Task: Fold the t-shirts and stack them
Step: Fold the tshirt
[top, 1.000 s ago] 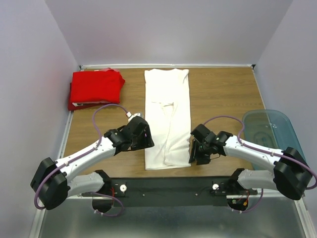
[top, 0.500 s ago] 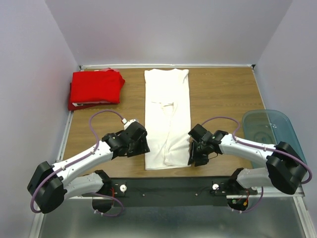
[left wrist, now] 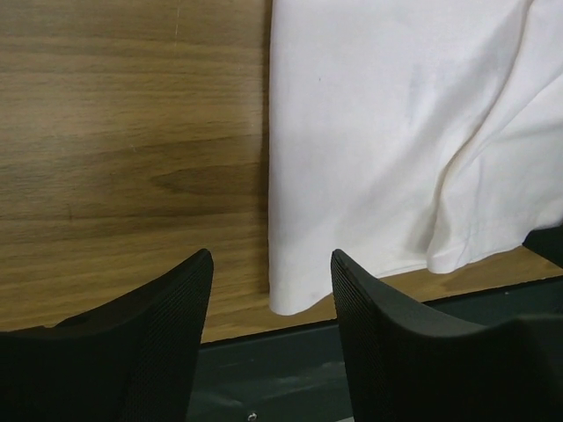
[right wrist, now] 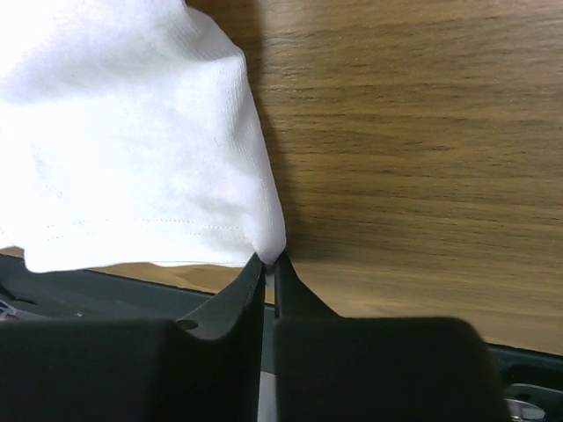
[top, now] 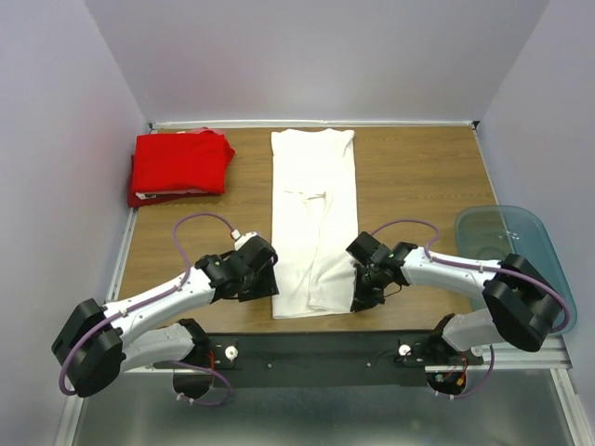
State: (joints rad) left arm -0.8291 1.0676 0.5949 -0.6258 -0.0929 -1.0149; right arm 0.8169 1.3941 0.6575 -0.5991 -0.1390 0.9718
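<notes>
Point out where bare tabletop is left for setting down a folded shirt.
Widest bare tabletop is at the far right, between the white t-shirt and the tub. A narrower lane lies between the red t-shirt and the white one. The near edge is crowded: the left tool and right tool flank the hem.

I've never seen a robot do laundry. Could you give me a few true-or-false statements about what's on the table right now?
1. The right gripper pinches a near corner of the white t-shirt. True.
2. The left gripper is clamped on cloth. False: its jaws are open, holding nothing.
3. The red t-shirt lies folded at the far left corner of the table. True.
4. The red t-shirt sits on top of the white one. False: they lie apart.
5. The plastic tub is on the left. False: it is at the right edge.
</notes>
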